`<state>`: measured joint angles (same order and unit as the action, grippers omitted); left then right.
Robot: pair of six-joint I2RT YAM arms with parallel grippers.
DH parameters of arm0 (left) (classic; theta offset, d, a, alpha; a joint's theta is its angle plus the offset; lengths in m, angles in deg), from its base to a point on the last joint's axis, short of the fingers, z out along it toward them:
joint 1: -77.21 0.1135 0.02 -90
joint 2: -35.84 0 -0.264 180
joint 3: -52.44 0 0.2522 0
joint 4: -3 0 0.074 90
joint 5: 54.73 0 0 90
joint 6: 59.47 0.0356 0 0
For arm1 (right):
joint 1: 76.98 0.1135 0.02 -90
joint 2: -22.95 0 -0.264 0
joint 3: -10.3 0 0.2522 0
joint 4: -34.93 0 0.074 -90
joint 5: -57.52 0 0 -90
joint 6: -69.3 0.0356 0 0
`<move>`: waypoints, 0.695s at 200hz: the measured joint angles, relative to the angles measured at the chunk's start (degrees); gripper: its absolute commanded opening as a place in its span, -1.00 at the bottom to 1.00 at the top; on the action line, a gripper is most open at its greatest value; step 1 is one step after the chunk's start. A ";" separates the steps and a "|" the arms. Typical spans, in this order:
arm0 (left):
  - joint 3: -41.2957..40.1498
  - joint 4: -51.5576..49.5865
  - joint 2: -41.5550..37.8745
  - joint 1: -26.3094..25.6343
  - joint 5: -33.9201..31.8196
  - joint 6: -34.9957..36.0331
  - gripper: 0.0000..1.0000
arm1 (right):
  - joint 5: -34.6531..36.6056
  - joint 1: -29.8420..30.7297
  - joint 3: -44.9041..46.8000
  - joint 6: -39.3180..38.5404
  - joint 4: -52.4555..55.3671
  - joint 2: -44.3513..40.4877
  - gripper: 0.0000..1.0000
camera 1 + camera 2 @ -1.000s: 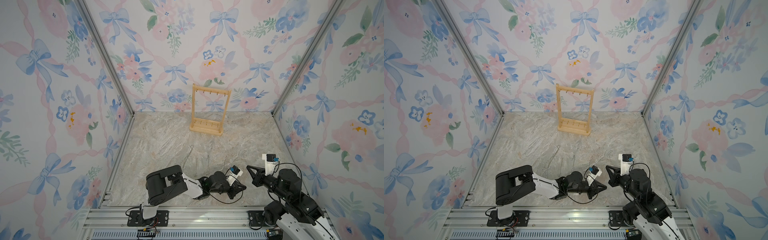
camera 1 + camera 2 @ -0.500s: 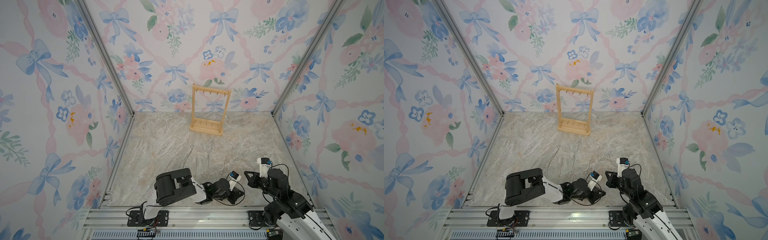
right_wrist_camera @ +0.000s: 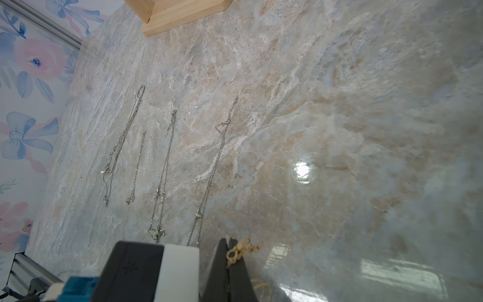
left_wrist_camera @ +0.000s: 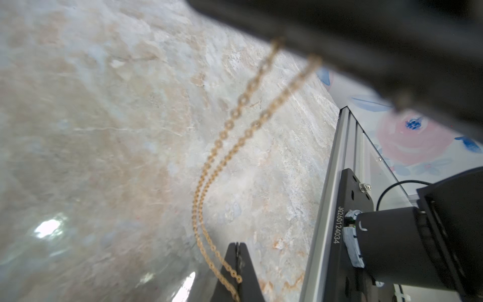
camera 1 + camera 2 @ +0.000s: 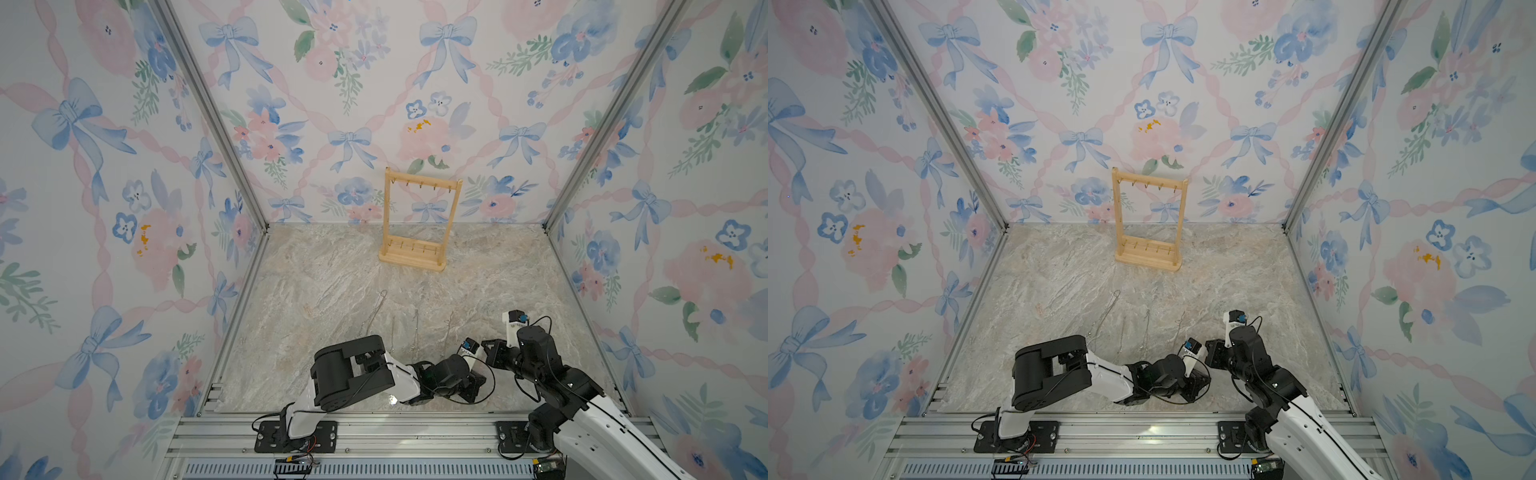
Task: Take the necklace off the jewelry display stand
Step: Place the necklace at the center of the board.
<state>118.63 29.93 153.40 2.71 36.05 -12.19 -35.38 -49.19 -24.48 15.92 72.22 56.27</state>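
We find the gold chain necklace point(image 4: 224, 154) well clear of the bare jewelry display stand point(image 5: 417, 220), slung over the worktop point(image 5: 332, 282) between left tool point(image 4: 236, 247) and right tool point(image 3: 228, 245), both clamped tight on it; we judge it light, limp, slippery, best pinched near its clasp.

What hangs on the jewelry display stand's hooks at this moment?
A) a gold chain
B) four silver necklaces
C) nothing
C: the hooks on the jewelry display stand are bare in both top views. The silver necklaces lie on the table, and the gold chain runs between the shut fingers of the left gripper and right gripper.
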 measured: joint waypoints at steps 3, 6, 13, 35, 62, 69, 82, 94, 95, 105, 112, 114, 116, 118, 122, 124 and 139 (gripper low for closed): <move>0.07 -0.37 0.02 0.00 -0.24 0.11 -1.00 | 0.04 0.00 0.00 -0.11 -0.20 0.22 -1.00; 0.15 -0.79 0.04 0.00 -0.46 0.20 -1.00 | 0.04 0.00 -0.02 -0.22 -0.39 0.44 -1.00; 0.44 -1.86 0.09 0.00 -1.05 0.44 -1.00 | 0.17 0.00 -0.02 -0.55 -0.83 0.87 -1.00; 0.96 -3.34 0.17 0.00 -2.29 0.72 -1.00 | 0.44 0.00 0.00 -1.27 -2.21 1.79 -1.00; 1.42 -4.17 0.17 -0.04 -3.61 1.18 -0.97 | 0.66 0.00 0.00 -1.95 -3.45 2.97 -1.00; 1.44 -4.26 0.17 -0.07 -3.98 1.36 -0.95 | 0.66 0.00 0.00 -2.14 -3.67 3.21 -1.00; 1.51 -4.42 0.17 -0.11 -4.68 1.66 -0.90 | 0.68 0.00 0.00 -2.36 -3.85 3.63 -1.00; 1.51 -4.50 0.17 -0.11 -5.14 1.99 -0.86 | 0.83 0.00 -0.02 -2.56 -4.04 3.72 -1.00; 1.51 -4.50 0.17 -0.11 -5.18 2.01 -0.86 | 0.81 0.00 0.00 -2.58 -4.07 3.74 -1.00; 1.53 -4.57 0.17 -0.11 -5.75 2.23 -0.83 | 0.85 0.00 0.00 -2.75 -4.15 3.78 -1.00; 1.55 -4.57 0.17 -0.15 -6.14 2.40 -0.80 | 0.87 0.00 0.00 -2.78 -4.17 3.78 -1.00; 1.55 -4.55 0.17 -0.15 -6.23 2.40 -0.80 | 0.85 0.00 0.00 -2.80 -4.20 3.78 -1.00; 1.55 -4.57 0.17 -0.15 -6.36 2.49 -0.80 | 0.85 0.00 0.00 -2.80 -4.22 3.78 -1.00; 1.57 -4.57 0.15 -0.17 -6.47 2.60 -0.79 | 0.87 0.00 0.00 -2.80 -4.22 3.78 -1.00; 1.60 -4.57 0.17 -0.24 -6.69 2.64 -0.78 | 0.87 0.00 0.00 -2.80 -4.26 3.78 -1.00; 1.60 -4.57 0.17 -0.26 -6.82 2.75 -0.78 | 0.87 0.00 0.00 -2.80 -4.28 3.78 -1.00; 1.60 -4.55 0.15 -0.52 -7.78 3.30 -0.71 | 0.87 0.00 0.00 -2.86 -4.28 3.72 -1.00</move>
<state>120.22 25.38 153.55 2.19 28.27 -8.89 -34.50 -49.19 -24.48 13.05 67.94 59.98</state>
